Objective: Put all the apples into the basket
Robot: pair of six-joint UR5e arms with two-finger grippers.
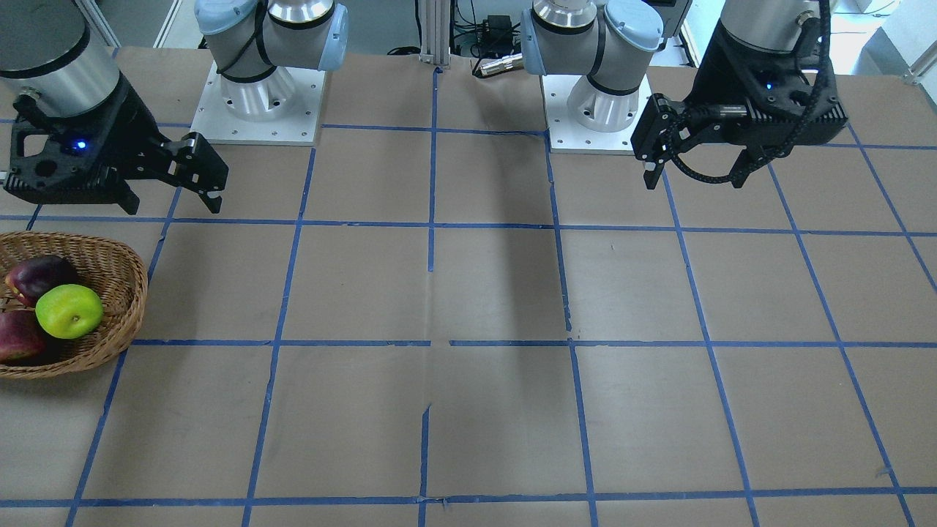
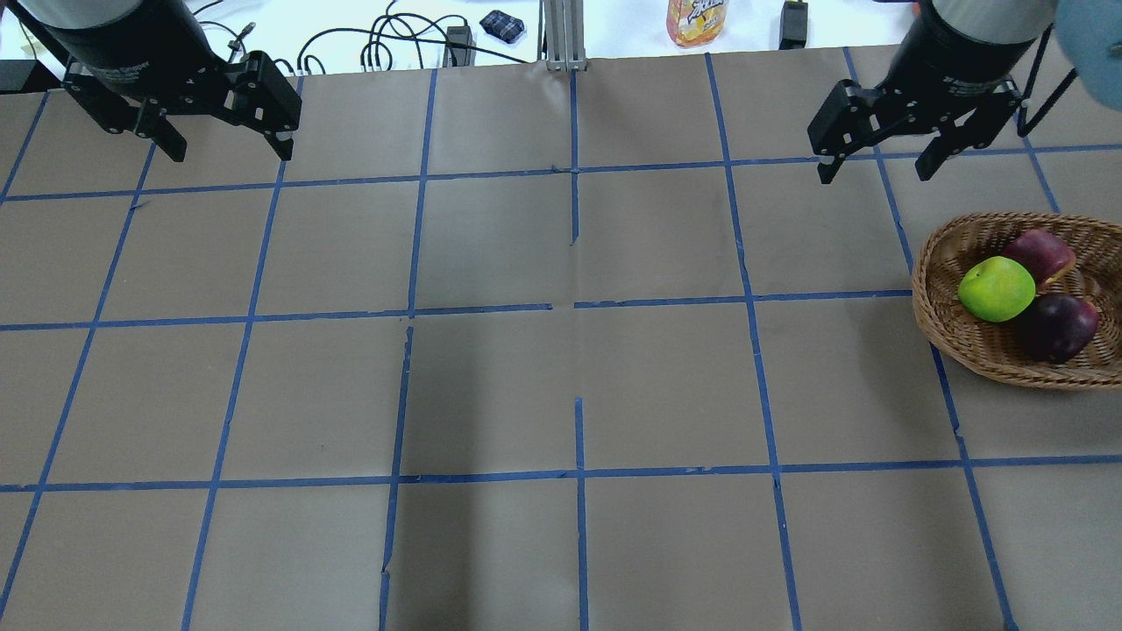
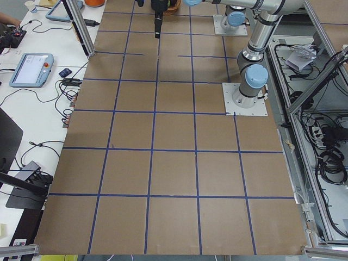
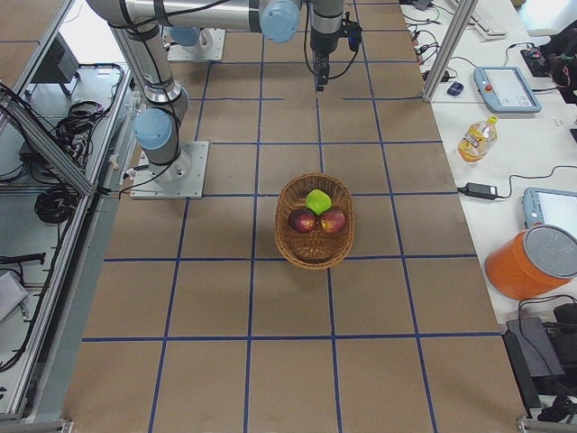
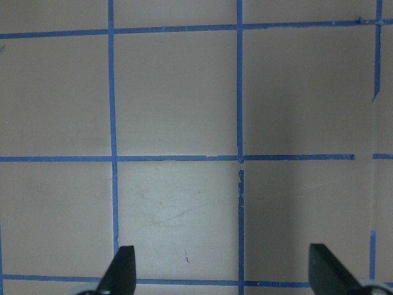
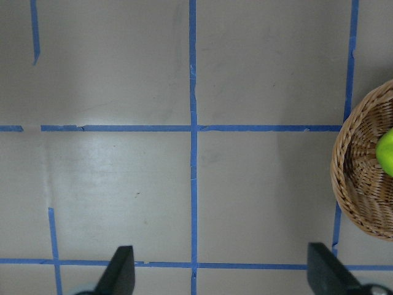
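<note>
The wicker basket (image 2: 922,294) stands at the table's right edge and holds all three apples: the lime green one (image 2: 996,288), the red streaked one (image 2: 1040,254) and the dark maroon one (image 2: 1056,327). In the front-facing view the basket (image 1: 137,293) is at the left, with the green apple (image 1: 69,311), the maroon apple (image 1: 40,278) and the red apple (image 1: 18,337) inside. My right gripper (image 2: 874,175) hangs open and empty, beyond the basket. My left gripper (image 2: 230,154) hangs open and empty at the far left. The right wrist view catches the basket's rim (image 6: 347,178).
Brown paper with a blue tape grid (image 2: 574,307) covers the table. Both arm bases (image 1: 256,110) stand at the robot's edge. A bottle (image 2: 697,19) and cables lie beyond the far edge. Tablets and an orange container (image 4: 532,262) sit on side benches.
</note>
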